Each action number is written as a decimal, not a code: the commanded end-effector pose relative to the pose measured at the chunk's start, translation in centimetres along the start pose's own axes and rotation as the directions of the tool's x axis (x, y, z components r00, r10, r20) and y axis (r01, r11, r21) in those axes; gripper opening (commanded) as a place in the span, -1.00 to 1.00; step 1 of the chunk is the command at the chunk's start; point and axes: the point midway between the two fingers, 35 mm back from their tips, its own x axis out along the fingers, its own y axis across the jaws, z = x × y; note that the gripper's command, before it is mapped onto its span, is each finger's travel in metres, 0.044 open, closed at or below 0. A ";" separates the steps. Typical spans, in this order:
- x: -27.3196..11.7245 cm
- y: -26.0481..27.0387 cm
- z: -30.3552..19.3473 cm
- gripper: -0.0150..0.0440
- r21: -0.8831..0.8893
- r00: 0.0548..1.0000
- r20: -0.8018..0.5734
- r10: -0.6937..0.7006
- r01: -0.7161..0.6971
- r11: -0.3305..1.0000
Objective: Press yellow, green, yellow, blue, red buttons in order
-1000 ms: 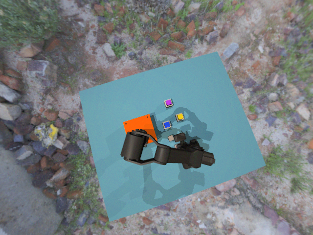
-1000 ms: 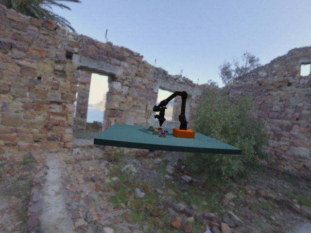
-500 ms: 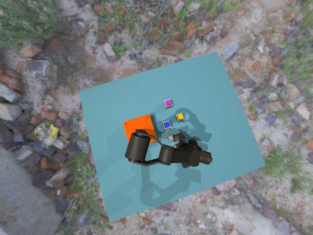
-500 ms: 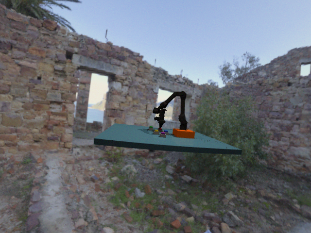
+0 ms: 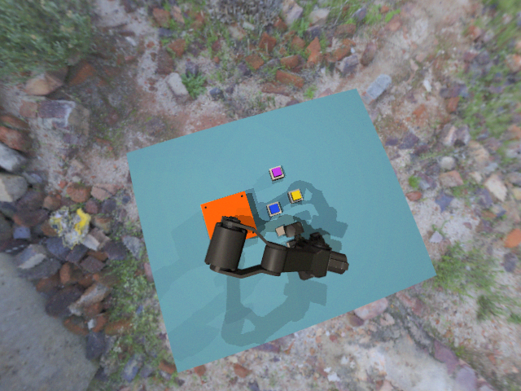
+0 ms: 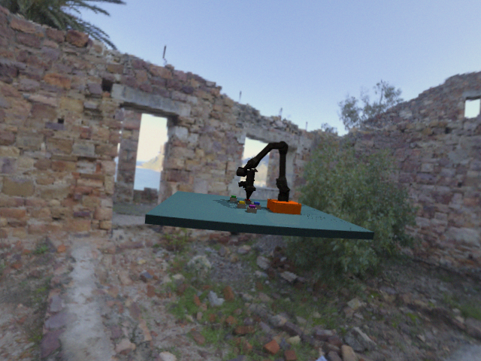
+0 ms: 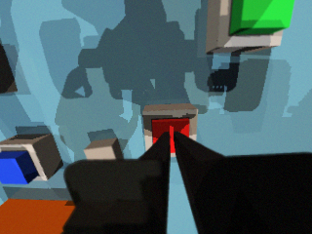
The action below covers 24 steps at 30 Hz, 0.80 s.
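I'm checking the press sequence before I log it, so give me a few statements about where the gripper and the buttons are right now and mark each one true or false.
1. The gripper is shut, with nothing between its fingers. True.
2. In the wrist view, the fingertips are lined up over the red button. True.
3. The gripper is directly over the green button. False: the green button sits off to the upper right in the wrist view, away from the fingertips.
4. The purple button is covered by the arm in the top view. False: it is in plain sight, beyond the yellow button and the blue button.
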 end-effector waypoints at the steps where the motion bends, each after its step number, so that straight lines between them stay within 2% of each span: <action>1: 0.1 0.0 -0.1 -0.42 -0.004 1.000 -0.003 0.000 0.000 1.000; 5: -3.2 0.0 0.0 -0.42 -0.004 1.000 -0.003 0.000 0.000 1.000; 9: -3.4 0.0 -0.1 -0.42 -0.004 1.000 -0.003 0.000 0.000 1.000; 12: -3.7 1.4 1.1 -0.16 -0.009 1.000 -0.004 0.002 -0.002 1.000; 23: -6.1 14.2 6.5 0.82 -0.021 1.000 -0.003 0.015 -0.016 1.000; 24: -6.4 15.5 6.7 0.86 -0.019 1.000 -0.003 0.017 -0.017 1.000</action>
